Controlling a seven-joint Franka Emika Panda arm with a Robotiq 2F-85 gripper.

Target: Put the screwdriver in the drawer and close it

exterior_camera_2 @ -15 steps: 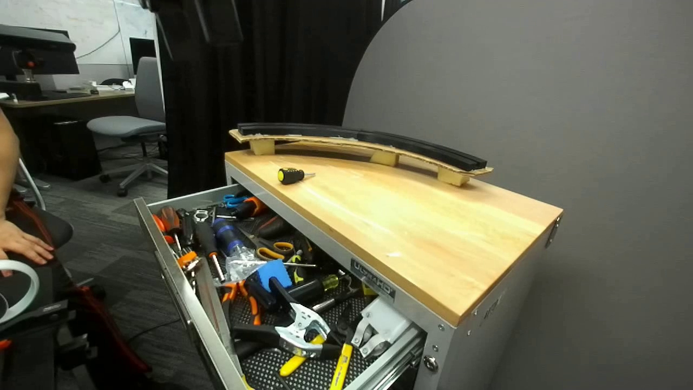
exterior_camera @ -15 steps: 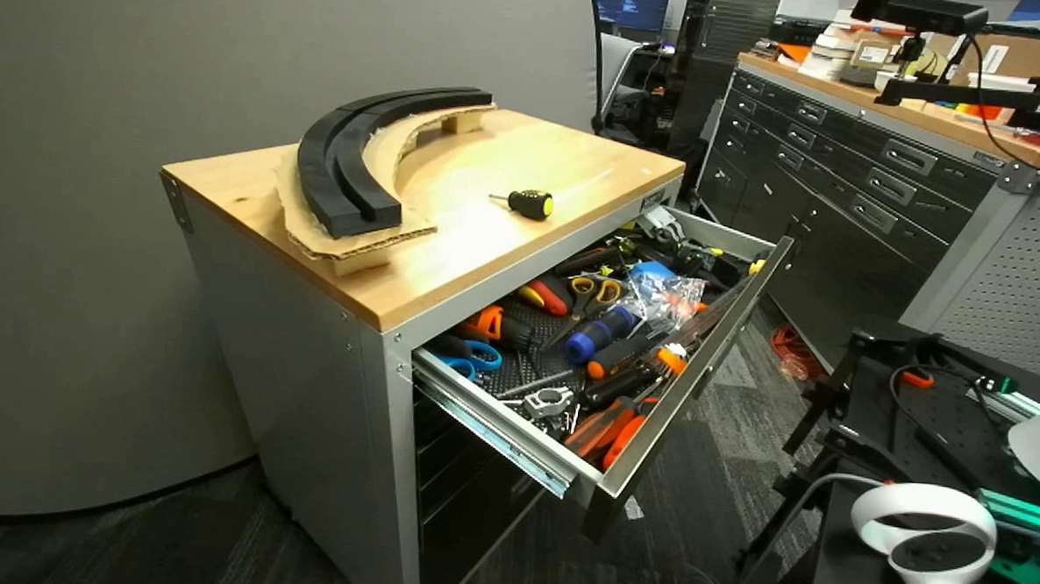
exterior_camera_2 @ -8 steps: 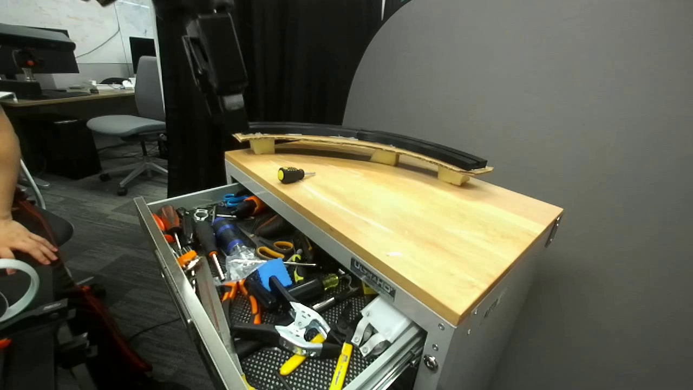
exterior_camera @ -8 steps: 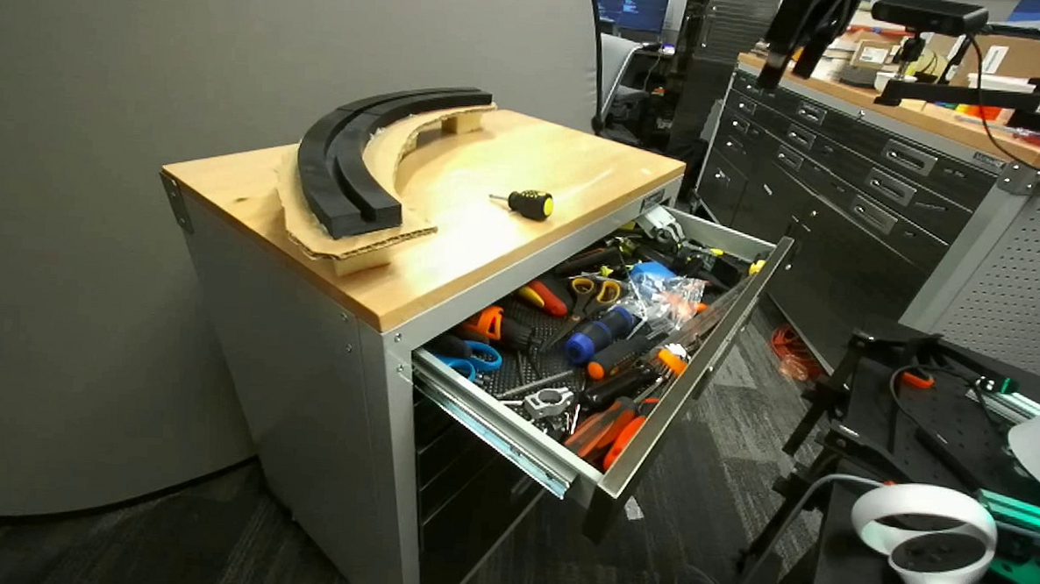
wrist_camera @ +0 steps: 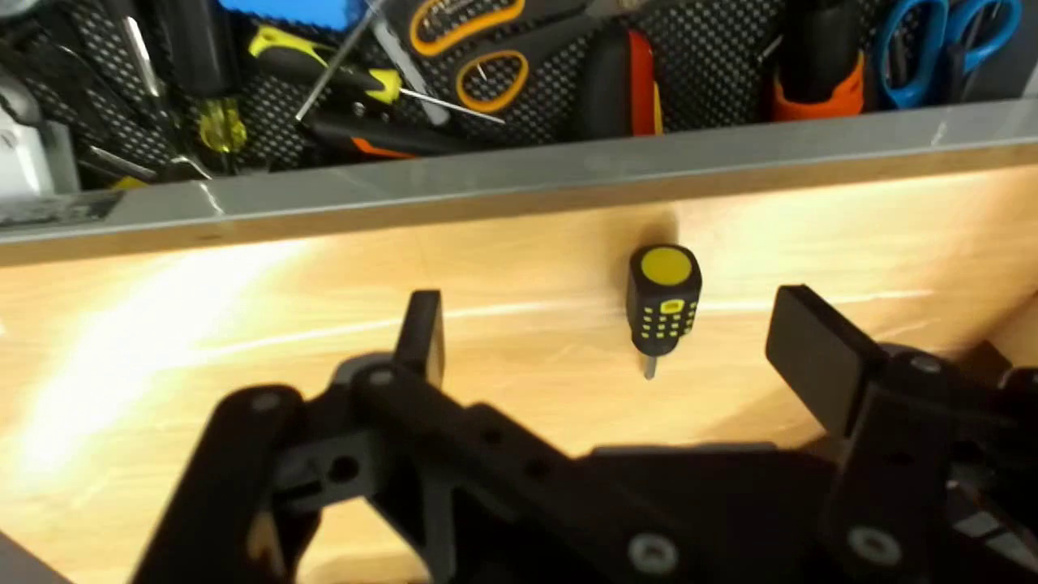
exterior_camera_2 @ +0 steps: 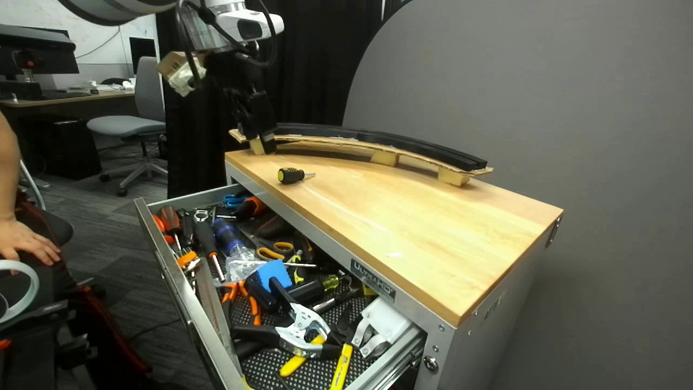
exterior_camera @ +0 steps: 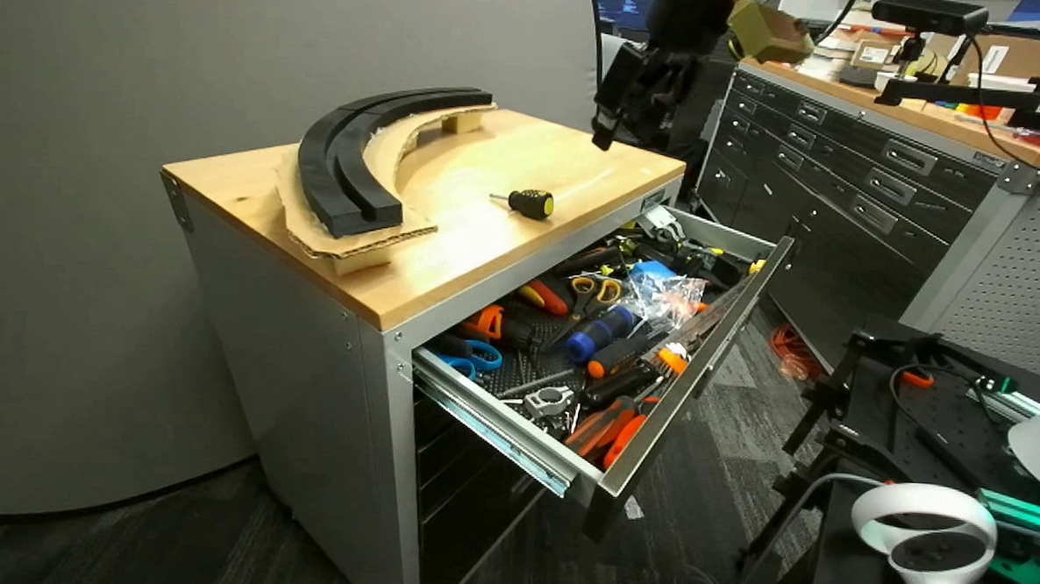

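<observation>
A short screwdriver [exterior_camera: 531, 204] with a black and yellow handle lies on the wooden cabinet top [exterior_camera_2: 411, 216] near the front edge, above the drawer. It also shows in the wrist view [wrist_camera: 663, 300], handle end toward the drawer and shaft toward the gripper. The top drawer [exterior_camera: 699, 367] is pulled out and full of tools. My gripper [wrist_camera: 606, 316] is open with nothing held. In the wrist view its fingers stand wide on both sides of the screwdriver. In both exterior views the gripper [exterior_camera_2: 259, 142] is tilted above the cabinet top, apart from the screwdriver.
A curved black rail [exterior_camera: 333, 161] on raised cardboard stands along the back of the cabinet top. Scissors, pliers, clamps and other screwdrivers fill the drawer. A white controller [exterior_camera: 926, 529] lies on a black cart. A person's hand [exterior_camera_2: 27, 244] shows at the side.
The arm has come into view from above and moved down and over the cabinet top toward the screwdriver. The screwdriver and drawer have not moved.
</observation>
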